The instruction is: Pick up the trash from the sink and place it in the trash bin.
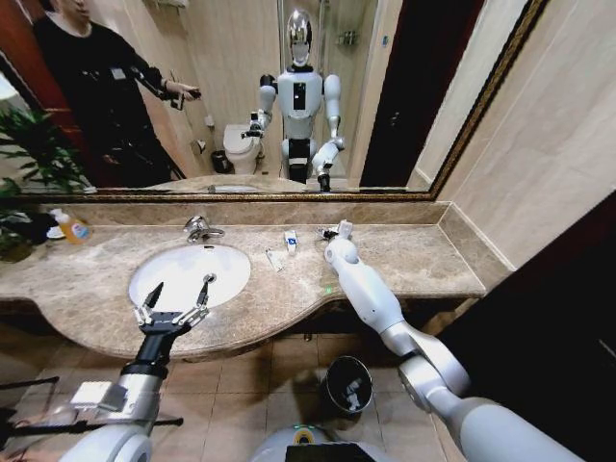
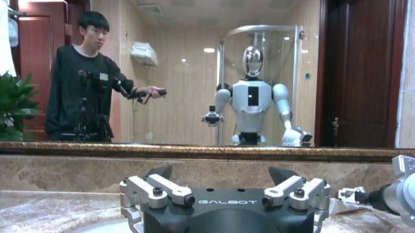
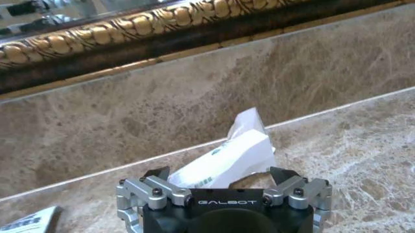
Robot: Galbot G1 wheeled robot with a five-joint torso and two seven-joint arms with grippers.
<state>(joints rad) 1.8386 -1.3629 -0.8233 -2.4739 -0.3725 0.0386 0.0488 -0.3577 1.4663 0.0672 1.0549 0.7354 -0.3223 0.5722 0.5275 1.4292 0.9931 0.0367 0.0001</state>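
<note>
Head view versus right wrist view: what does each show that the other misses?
Head view alone: the sink with its faucet, the open left tool above the basin, the trash bin on the floor.
Right wrist view alone: the white sachet lying close between the open right tool's fingers.
Both: the marble counter and the mirror frame.

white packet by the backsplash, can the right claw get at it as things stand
Probably yes: the right claw sits open right at the white packet, which lies on the bare counter between its fingers, nothing in between.
</note>
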